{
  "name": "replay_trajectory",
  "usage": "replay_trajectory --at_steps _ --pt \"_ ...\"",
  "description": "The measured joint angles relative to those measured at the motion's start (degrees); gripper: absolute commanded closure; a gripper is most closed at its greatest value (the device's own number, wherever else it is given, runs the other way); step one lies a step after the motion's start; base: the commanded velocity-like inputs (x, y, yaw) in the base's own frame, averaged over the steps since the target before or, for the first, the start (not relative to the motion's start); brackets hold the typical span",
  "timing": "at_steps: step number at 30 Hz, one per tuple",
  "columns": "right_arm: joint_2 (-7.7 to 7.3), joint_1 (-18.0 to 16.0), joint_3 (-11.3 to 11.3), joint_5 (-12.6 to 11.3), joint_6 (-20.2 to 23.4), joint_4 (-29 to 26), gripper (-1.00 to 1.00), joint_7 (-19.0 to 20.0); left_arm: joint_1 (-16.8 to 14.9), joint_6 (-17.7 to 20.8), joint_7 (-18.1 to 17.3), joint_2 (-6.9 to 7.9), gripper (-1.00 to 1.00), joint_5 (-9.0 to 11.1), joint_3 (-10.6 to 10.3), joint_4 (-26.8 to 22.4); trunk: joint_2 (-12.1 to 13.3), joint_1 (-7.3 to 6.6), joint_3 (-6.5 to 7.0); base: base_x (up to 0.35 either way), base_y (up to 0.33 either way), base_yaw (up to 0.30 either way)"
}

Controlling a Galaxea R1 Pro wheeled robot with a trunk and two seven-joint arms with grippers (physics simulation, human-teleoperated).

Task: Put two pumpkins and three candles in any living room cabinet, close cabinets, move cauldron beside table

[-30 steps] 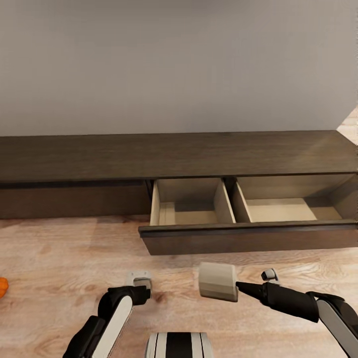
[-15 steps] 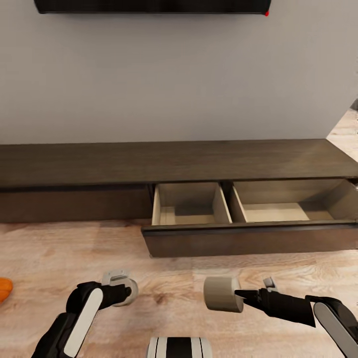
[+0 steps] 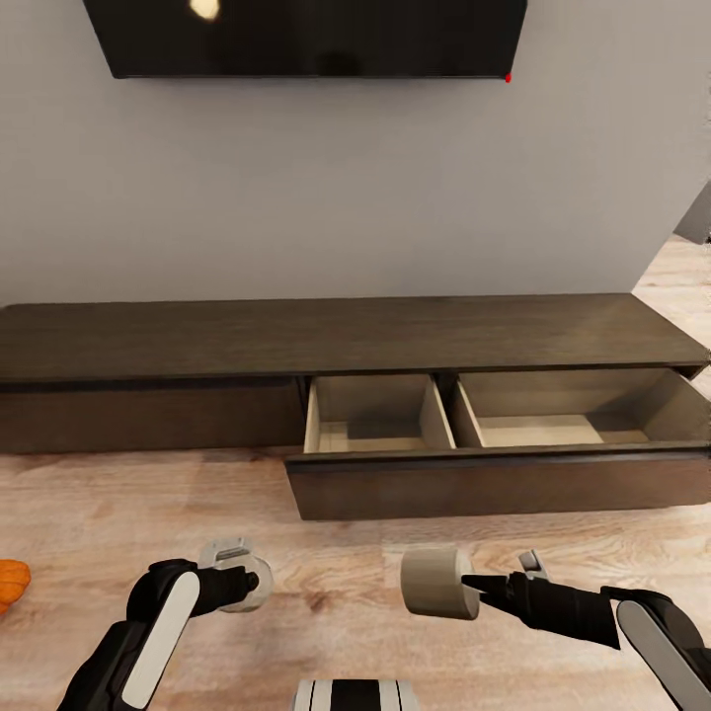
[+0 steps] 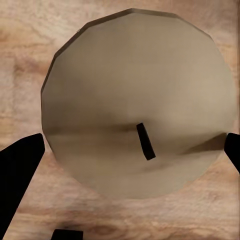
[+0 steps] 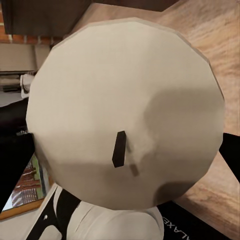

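Note:
My left gripper [image 3: 237,579] is shut on a grey-beige candle [image 3: 255,585] low over the wood floor; the left wrist view shows that candle's flat top and wick [image 4: 137,120] between dark fingers [image 4: 17,175]. A second candle [image 3: 435,583] lies sideways in my right gripper [image 3: 472,585], which is shut on it, and its round face [image 5: 125,115] shows in the right wrist view. Ahead stands the long dark cabinet [image 3: 346,336] with its right drawer [image 3: 494,484] pulled open, two pale compartments showing bare floors. One orange pumpkin [image 3: 10,585] sits at the left edge.
A black TV [image 3: 306,38] hangs on the grey wall above the cabinet. The cabinet's left drawer front [image 3: 148,415] is shut. Bare wood floor [image 3: 336,548] lies between my grippers and the open drawer.
The camera has tilted up, bringing the TV into view. My left arm has swung left with its candle. The right gripper keeps its candle at about the same spot.

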Motion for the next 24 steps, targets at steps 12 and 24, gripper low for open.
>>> replay_trajectory --at_steps 12,24 --pt "0.04 -0.1 0.0 0.4 2.6 -0.2 1.0 -5.8 0.0 0.2 0.1 0.01 1.0 -0.2 0.0 0.0 0.2 -0.31 2.66 -0.064 0.0 0.0" --pt "2.3 -0.9 0.0 -0.2 3.2 -0.5 1.0 -16.9 0.0 0.4 0.1 0.01 1.0 -0.3 0.0 0.0 0.3 -0.62 5.32 -0.034 -0.033 0.0"
